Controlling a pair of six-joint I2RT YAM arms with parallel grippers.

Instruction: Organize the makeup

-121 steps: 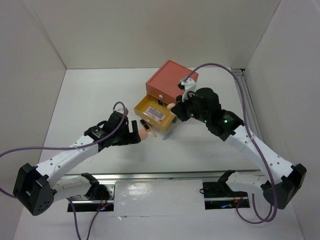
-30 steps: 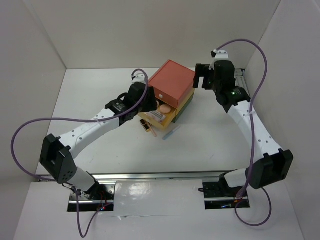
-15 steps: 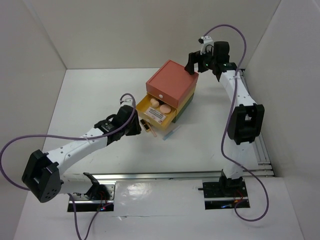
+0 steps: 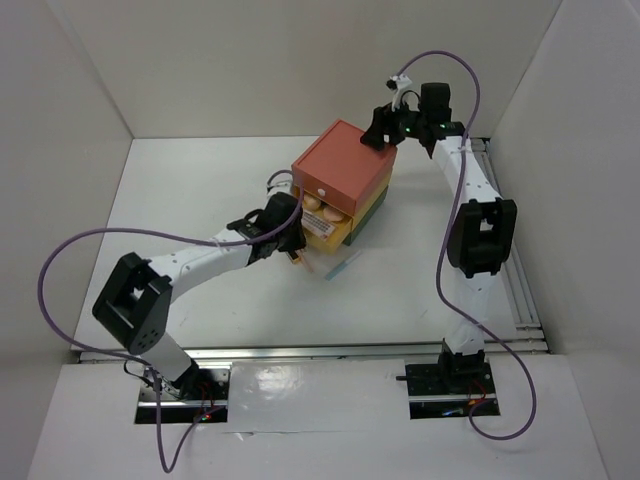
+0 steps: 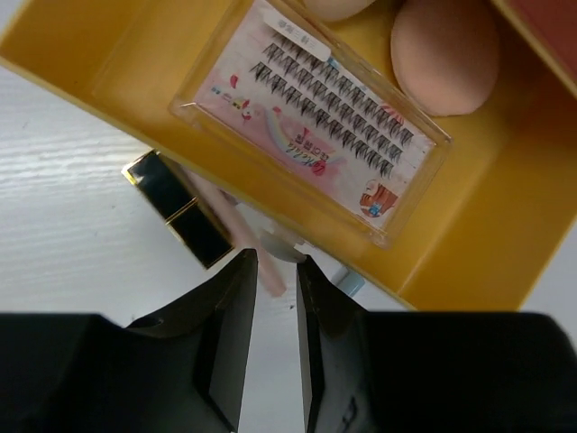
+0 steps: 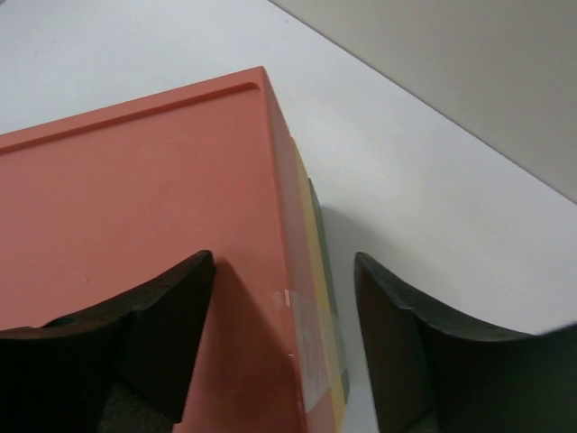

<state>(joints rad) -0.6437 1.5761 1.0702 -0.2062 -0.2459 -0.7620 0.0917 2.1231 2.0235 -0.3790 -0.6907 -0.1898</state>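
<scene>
The makeup lies in and around the open yellow drawer (image 5: pixel 469 244) of the coral-topped drawer box (image 4: pixel 340 165). Inside the drawer are a clear lash pack (image 5: pixel 315 126), a peach sponge (image 5: pixel 446 54) and a second beige piece (image 5: pixel 338 7) at the frame's edge. On the table in front lie a black-and-gold lipstick tube (image 5: pixel 176 209), a thin pink stick (image 5: pixel 270 275) and a blue stick (image 4: pixel 343 263). My left gripper (image 5: pixel 275 262) (image 4: pixel 290 240) hovers there, its jaws narrow but apart, the drawer's pale knob between the tips. My right gripper (image 6: pixel 284 271) (image 4: pixel 383 135) is open astride the box's back corner.
White walls close in the table on the left, back and right. A rail (image 4: pixel 500 230) runs along the right side behind the right arm. The left arm's purple cable (image 4: pixel 70 270) loops over the left part of the table.
My left gripper has moved right and forward to the drawer's front, its jaws narrowing. The right gripper has lowered over the box's back corner with its jaws closing somewhat.
</scene>
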